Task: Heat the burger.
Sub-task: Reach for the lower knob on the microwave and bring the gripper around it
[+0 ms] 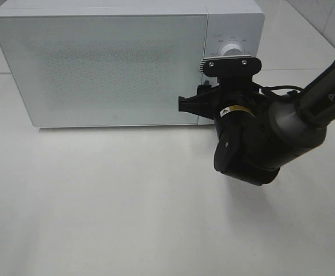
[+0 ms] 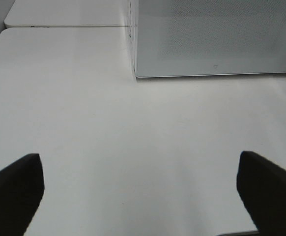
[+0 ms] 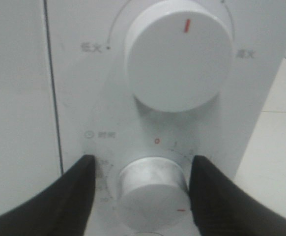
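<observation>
- Black fingers (image 3: 59, 196) of the right hand (image 3: 142, 164) stand either side of the lower timer knob (image 3: 150, 194). In this close, soft view the hand looks released rather than clenched. One finger seems to touch the knob's side and the other sits just apart from it.
- Just beyond the hand, on the same panel, is the bigger power knob (image 3: 180, 54), its red mark pointing up. The two knobs are near each other, so any turn should keep tight about the timer knob's own axis.
- Beside the hand runs the seam of the microwave door (image 1: 98, 63), which is shut flat.
- No view shows the burger. It is probably behind that frosted door, though nothing shows through it.
- Judged as a burger, it should be light, soft and easily squashed. Its stacked layers can slide and a glossy bun may slip. A wide, gentle hold low across the bun's sides would suit it better than a pinch on top.
- Over bare tabletop (image 2: 133, 123) the left hand (image 2: 139, 162) hangs spread wide, holding nothing, with the door's lower corner well ahead of it.
- Open tabletop lies all along the front of the door. Only the right arm crowds the panel end.
</observation>
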Motion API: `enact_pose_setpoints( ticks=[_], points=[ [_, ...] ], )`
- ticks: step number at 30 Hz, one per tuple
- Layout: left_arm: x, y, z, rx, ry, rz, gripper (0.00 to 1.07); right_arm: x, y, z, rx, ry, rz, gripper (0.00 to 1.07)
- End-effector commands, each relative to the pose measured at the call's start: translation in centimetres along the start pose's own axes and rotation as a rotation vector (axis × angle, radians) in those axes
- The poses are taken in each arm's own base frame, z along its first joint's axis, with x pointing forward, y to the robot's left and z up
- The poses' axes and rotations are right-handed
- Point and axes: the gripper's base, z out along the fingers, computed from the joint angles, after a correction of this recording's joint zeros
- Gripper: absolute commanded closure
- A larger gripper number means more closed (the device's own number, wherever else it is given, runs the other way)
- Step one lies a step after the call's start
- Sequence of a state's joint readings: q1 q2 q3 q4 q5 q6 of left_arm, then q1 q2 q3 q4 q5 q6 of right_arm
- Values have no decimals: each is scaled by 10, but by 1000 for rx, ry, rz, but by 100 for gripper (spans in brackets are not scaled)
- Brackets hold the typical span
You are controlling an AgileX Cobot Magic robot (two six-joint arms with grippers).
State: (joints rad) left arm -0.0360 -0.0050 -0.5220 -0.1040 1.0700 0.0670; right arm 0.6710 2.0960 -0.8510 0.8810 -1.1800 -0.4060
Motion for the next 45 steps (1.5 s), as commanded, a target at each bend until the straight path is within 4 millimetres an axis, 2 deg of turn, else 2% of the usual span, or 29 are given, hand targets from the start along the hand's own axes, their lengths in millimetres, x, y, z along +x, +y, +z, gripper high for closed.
enact_pose_setpoints(
  ticks=[1,3,4,6,12,14,15,17,19,20,21,23,24,25,26,27,28,29,31,35,36,37,38,39,45],
  points=[
    [2,0,-2,-3,-13,-3,7,-10,1,3,-9,-32,29,66],
    [2,0,-2,-3,-13,-3,7,-8,1,4,-15,-9,51,92],
    [2,0,-2,-3,-13,-3,7,-8,1,4,-15,-9,51,92],
    [2,0,-2,-3,-13,-3,7,-8,1,4,-25,-15,52,107],
    [2,0,-2,-3,-13,-3,7,-9,2,4,-35,-19,94,107],
    [2,0,-2,-3,-13,-3,7,-9,4,4,-53,-22,215,107],
    [2,0,-2,-3,-13,-3,7,-9,4,4,-53,-22,215,107],
    [2,0,-2,-3,-13,-3,7,-10,3,5,-69,-20,351,107],
    [2,0,-2,-3,-13,-3,7,-10,5,5,-84,-15,407,107],
    [2,0,-2,-3,-13,-3,7,-10,6,5,-104,-2,517,107],
    [2,0,-2,-3,-13,-3,7,-10,6,5,-104,-2,517,107],
    [2,0,-2,-3,-13,-3,7,-8,8,7,-145,45,695,107],
    [2,0,-2,-3,-13,-3,7,-8,8,7,-145,45,695,107],
    [2,0,-2,-3,-13,-3,7,-8,7,8,-146,55,763,107],
    [2,0,-2,-3,-13,-3,7,-8,8,8,-162,71,908,107],
    [2,0,-2,-3,-13,-3,7,-8,8,8,-162,71,908,107],
    [2,0,-2,-3,-13,-3,7,-10,9,8,-187,67,1026,107],
    [2,0,-2,-3,-13,-3,7,-10,9,8,-187,67,1026,107],
    [2,0,-2,-3,-13,-3,7,-12,10,8,-207,69,1167,107],
    [2,0,-2,-3,-13,-3,7,-12,10,8,-208,78,1291,107],
    [2,0,-2,-3,-13,-3,7,-12,10,8,-206,84,1346,107],
    [2,0,-2,-3,-13,-3,7,-12,10,8,-202,99,1474,107],
    [2,0,-2,-3,-13,-3,7,-12,10,8,-202,99,1474,107],
    [2,0,-2,-3,-13,-3,7,-11,10,8,-196,116,1565,107],
    [2,0,-2,-3,-13,-3,7,1,12,10,-179,157,1724,107]
  ],
)
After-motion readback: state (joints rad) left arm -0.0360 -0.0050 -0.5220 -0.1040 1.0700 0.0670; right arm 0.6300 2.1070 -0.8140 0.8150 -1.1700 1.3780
